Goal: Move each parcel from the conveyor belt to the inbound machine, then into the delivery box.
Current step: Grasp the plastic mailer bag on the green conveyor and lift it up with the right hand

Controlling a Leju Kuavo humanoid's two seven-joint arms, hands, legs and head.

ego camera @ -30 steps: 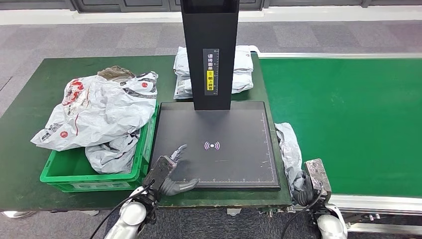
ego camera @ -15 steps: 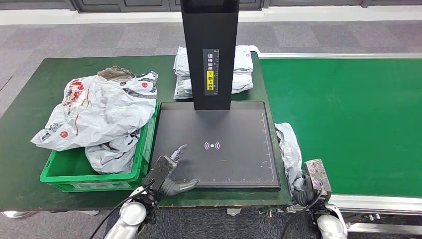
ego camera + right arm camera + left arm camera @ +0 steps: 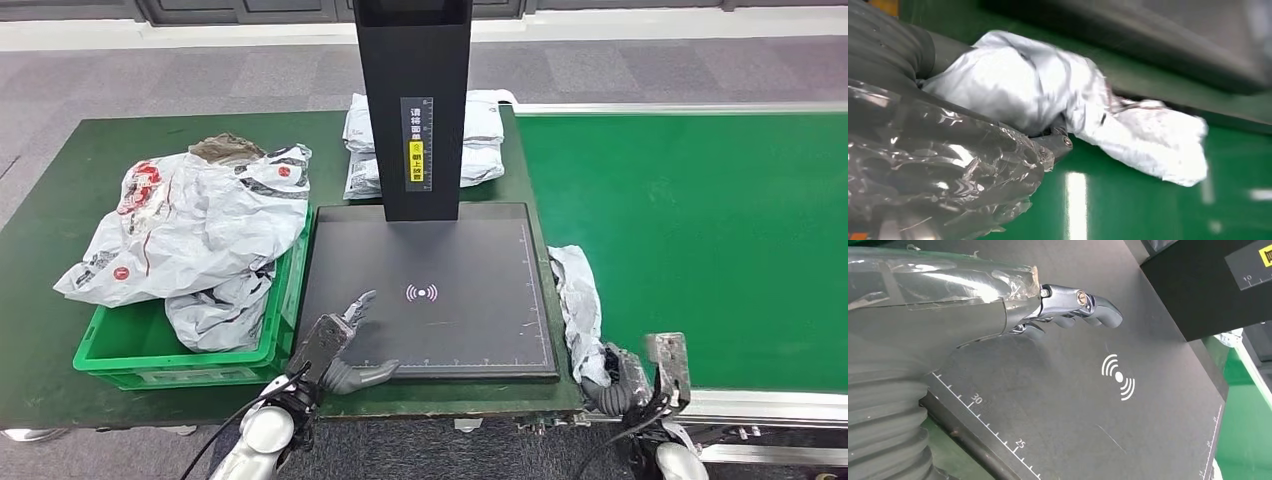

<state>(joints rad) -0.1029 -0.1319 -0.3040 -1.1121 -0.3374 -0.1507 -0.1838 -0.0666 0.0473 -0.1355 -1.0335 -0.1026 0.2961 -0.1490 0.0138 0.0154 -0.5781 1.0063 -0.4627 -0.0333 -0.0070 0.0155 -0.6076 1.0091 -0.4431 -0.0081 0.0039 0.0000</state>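
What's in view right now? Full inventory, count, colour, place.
white plastic parcel bag: one, white-grey, between the scanner plate and the belt, held by the right hand.
black flat scanner plate: one, black, table centre.
black scanner column: one, at the plate's far edge.
green plastic crate: one, left of the plate.
crumpled white parcel bags: several, piled in and over the crate.
flat white parcels: a stack, behind the column.
green conveyor belt: one, right.
left hand: fingers spread, over the plate's near left corner.
right hand: grips the bag.
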